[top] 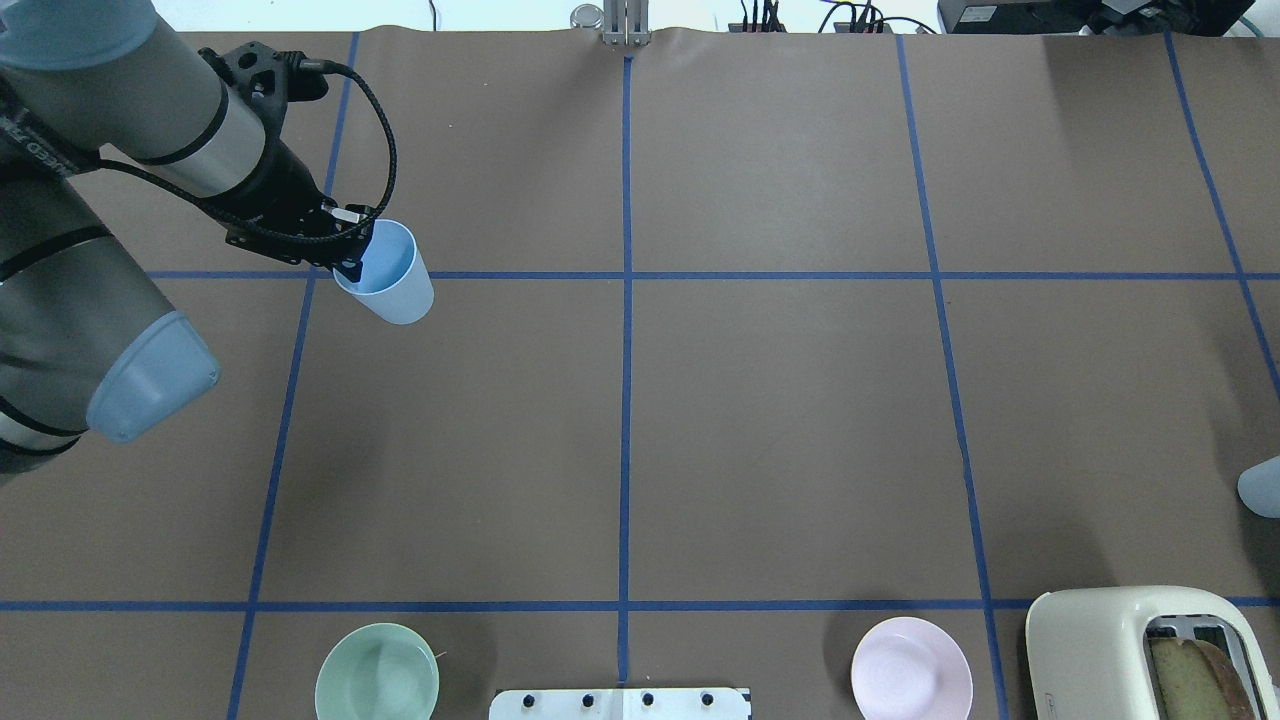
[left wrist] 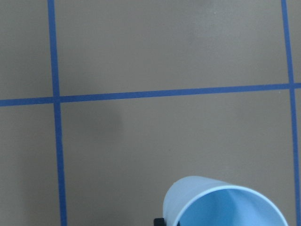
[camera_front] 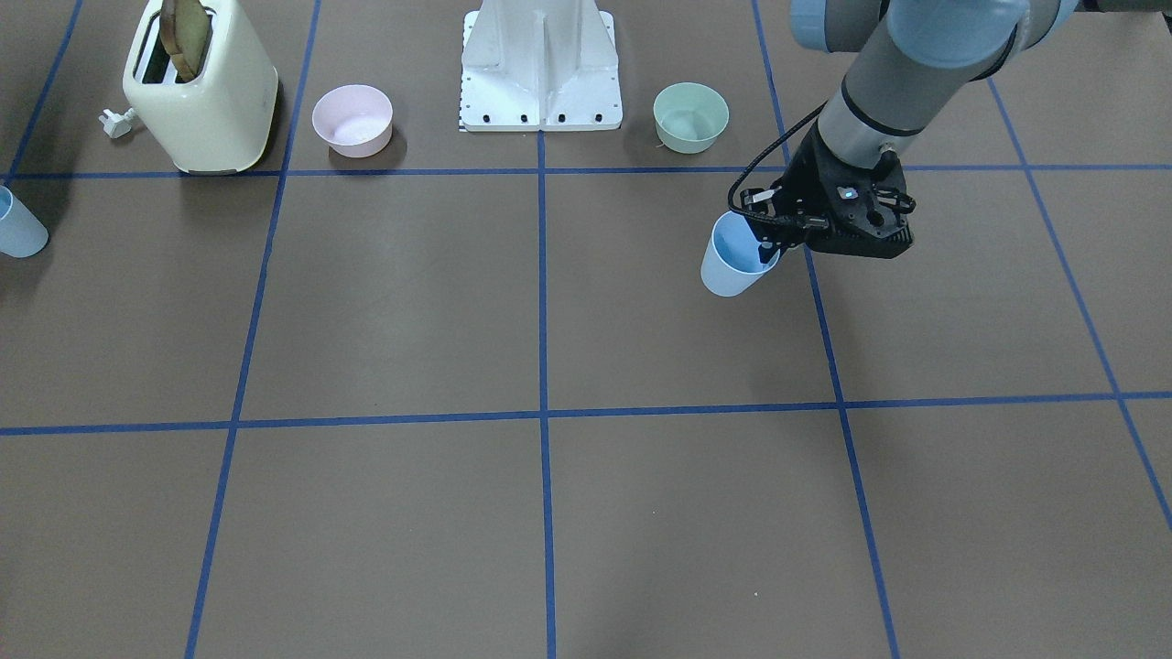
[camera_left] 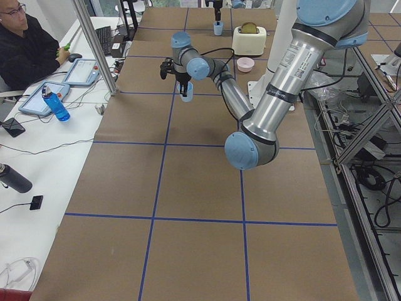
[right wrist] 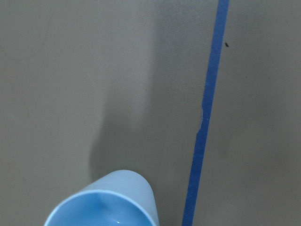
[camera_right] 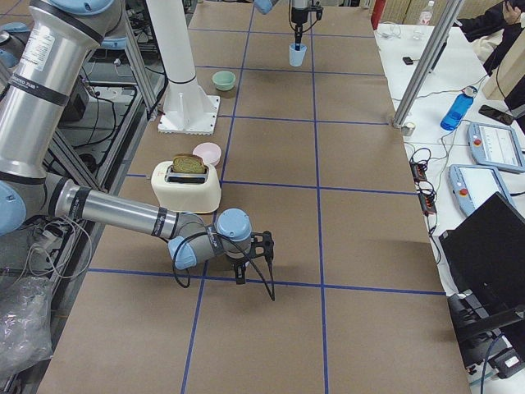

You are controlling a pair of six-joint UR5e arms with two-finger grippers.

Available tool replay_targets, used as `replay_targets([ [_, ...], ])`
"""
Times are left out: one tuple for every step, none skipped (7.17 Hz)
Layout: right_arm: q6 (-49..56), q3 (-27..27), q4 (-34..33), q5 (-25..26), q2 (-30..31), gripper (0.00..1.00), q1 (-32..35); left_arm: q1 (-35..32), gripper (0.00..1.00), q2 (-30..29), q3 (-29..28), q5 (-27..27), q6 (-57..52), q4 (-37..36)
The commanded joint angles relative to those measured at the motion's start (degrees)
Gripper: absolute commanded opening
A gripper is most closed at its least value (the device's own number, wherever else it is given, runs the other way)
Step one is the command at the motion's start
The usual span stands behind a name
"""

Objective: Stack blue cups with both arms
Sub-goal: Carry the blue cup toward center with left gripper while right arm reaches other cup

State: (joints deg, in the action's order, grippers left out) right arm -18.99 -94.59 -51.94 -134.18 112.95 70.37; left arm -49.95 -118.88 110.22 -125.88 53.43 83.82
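My left gripper (top: 352,262) is shut on the rim of one pale blue cup (top: 388,277), one finger inside and one outside; the cup stands mouth up. It also shows in the front-facing view (camera_front: 732,261) and at the bottom of the left wrist view (left wrist: 221,202). The second blue cup (camera_front: 14,227) stands at the table's right-hand end, cut by the overhead view's edge (top: 1262,487). It fills the bottom of the right wrist view (right wrist: 110,200). My right gripper (camera_right: 253,261) shows only in the side views, over that cup; I cannot tell whether it is open or shut.
A cream toaster (camera_front: 203,91) with a slice of bread stands near the second cup. A pink bowl (camera_front: 352,119) and a mint-green bowl (camera_front: 690,116) flank the white base (camera_front: 540,69). Blue tape lines grid the brown table. An operator (camera_left: 25,44) sits beyond the table's far edge.
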Motion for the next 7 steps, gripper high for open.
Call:
replay_targets([
  [-0.3, 0.8, 1.0, 0.2, -0.2, 0.0, -0.2, 0.1, 0.0, -0.7, -0.4, -0.1, 0.4, -0.1],
  [-0.3, 1.3, 2.8, 0.2, -0.4, 0.0, -0.1, 0.1, 0.0, -1.4, -1.0, -0.1, 0.5, 0.0],
  [-0.1, 1.4, 2.8, -0.1, -0.9, 0.0, -0.1, 0.3, 0.0, -2.4, -2.1, -0.1, 0.9, 0.0],
  [0.2, 1.5, 2.7, -0.1, -1.8, 0.0, -0.1, 0.5, 0.0, -4.7, -4.1, -0.1, 1.1, 0.0],
  [0.2, 1.2, 2.2, -0.7, -2.6, 0.0, 0.0, 1.2, 0.0, -6.8, -6.5, -0.1, 2.5, 0.4],
  [0.3, 1.3, 1.8, -2.3, -3.5, 0.0, 0.2, 2.0, 0.0, -9.2, -8.9, 0.1, 3.5, 0.5],
  [0.3, 1.1, -0.2, -4.8, -4.9, 0.0, 2.0, 3.4, 0.0, -10.7, -10.5, 0.4, 4.7, 0.9],
])
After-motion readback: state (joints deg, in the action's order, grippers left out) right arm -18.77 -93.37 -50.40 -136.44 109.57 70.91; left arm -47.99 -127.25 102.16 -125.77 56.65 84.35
